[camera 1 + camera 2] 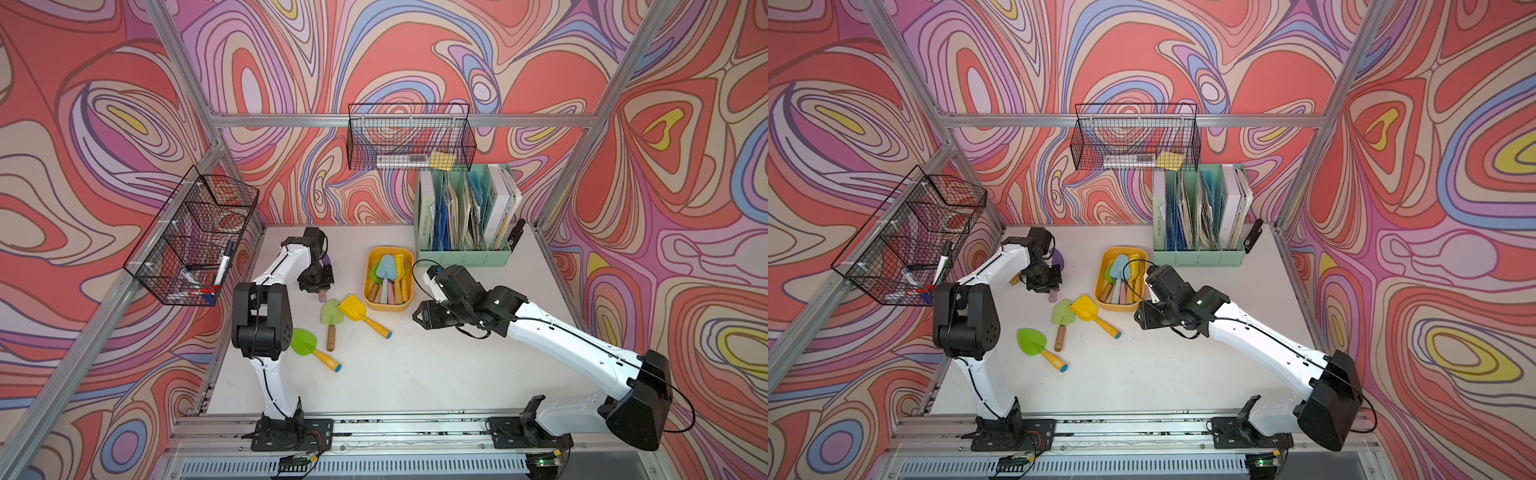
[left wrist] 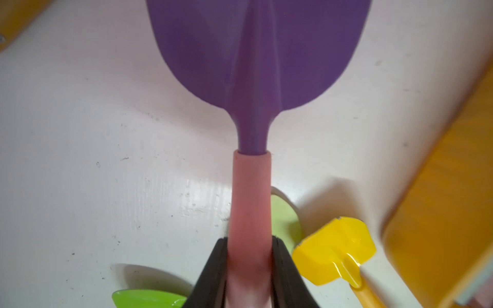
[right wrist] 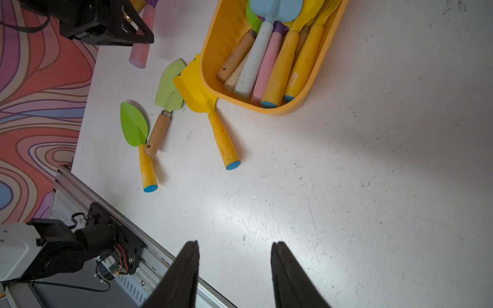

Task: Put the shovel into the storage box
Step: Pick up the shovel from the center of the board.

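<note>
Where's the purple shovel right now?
In the left wrist view the left gripper clamps the purple shovel by its pink handle, left of the storage box and beyond the pale green shovel.

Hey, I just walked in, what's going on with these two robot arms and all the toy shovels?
The left gripper is closed on the pink handle of a purple shovel, off to one side of the yellow storage box, which already holds several shovels. The right gripper hangs open and empty over the table near the box. Four more shovels lie loose on the table: a pale green shovel, a yellow shovel, a bright green shovel and one mostly hidden behind the left arm.
</note>
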{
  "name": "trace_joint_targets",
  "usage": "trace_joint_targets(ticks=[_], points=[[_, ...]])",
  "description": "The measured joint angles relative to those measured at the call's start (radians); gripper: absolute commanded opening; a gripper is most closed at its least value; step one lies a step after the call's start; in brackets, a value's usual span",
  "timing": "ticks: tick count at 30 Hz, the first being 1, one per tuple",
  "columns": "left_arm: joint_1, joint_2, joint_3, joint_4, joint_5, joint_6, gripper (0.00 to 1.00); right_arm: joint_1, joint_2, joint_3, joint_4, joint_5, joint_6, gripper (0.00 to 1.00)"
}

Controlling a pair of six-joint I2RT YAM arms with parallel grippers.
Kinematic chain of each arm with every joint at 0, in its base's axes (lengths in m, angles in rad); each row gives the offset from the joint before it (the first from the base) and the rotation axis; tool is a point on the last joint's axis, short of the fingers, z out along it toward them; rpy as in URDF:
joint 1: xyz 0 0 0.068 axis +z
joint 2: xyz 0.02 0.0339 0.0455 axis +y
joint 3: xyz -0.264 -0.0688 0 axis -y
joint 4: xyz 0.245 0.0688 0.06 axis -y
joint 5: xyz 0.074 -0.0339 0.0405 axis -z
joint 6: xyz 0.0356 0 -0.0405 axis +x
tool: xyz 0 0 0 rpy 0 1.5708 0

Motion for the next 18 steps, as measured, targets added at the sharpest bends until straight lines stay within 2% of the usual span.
trace_joint_targets(ticks=[9, 18], points=[[-0.12, -0.175, 0.036, -0.064, 0.104, 0.008, 0.13, -0.086, 0.114, 0.125, 0.121, -0.092, -0.033, 0.44], [-0.19, -0.236, 0.031, -0.089, 0.235, -0.005, 0.13, -0.158, 0.313, 0.301, 0.245, -0.223, -0.055, 0.44]])
